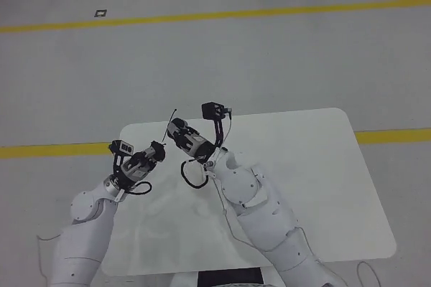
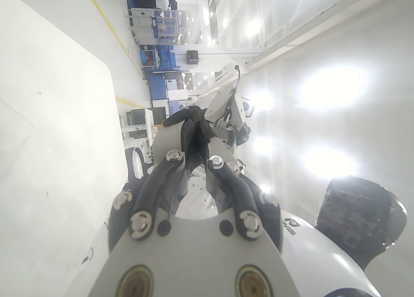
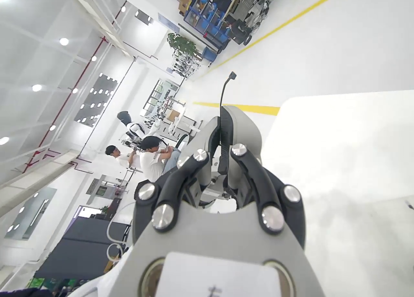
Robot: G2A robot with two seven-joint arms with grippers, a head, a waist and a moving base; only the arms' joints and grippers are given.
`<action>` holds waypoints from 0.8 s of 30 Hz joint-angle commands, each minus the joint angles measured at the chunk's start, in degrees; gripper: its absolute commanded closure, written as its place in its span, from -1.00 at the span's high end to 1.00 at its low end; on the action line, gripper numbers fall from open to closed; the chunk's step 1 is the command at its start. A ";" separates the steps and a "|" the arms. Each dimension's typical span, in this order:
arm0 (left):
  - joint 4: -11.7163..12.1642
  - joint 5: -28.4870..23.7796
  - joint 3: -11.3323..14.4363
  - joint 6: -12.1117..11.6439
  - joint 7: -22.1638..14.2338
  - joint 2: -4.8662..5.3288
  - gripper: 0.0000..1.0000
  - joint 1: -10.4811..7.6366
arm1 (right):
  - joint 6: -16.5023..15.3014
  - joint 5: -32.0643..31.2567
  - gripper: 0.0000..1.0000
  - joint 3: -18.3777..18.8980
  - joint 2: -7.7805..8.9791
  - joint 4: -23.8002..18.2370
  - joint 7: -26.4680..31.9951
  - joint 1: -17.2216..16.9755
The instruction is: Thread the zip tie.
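FYI your right gripper [image 3: 222, 118] pinches the thin black plastic zip tie [image 3: 223, 91], left gripper [image 2: 194, 118] closed alongside, contents unclear; no loop visible, threading not done yet imo.

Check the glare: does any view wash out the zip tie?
Left wrist view: ceiling lights bloom into white patches beside the zip tie, which shows dark. Right wrist view: no glare on the zip tie, dark against pale floor. Top view: even light, the zip tie only a thin line.
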 commanded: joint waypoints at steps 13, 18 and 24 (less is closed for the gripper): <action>0.01 -0.02 0.00 0.00 -0.02 0.01 -1.00 0.00 | 1.32 -8.33 -1.00 -2.39 0.64 0.97 -5.72 -0.01; 0.01 -0.02 0.00 0.00 -0.02 0.01 -1.00 0.00 | 1.26 -8.82 -1.00 -2.85 0.92 0.94 -5.14 0.07; 0.01 -0.02 0.00 0.00 -0.02 0.01 -1.00 0.00 | 1.50 -8.90 -1.00 -3.03 1.31 0.91 -3.76 0.04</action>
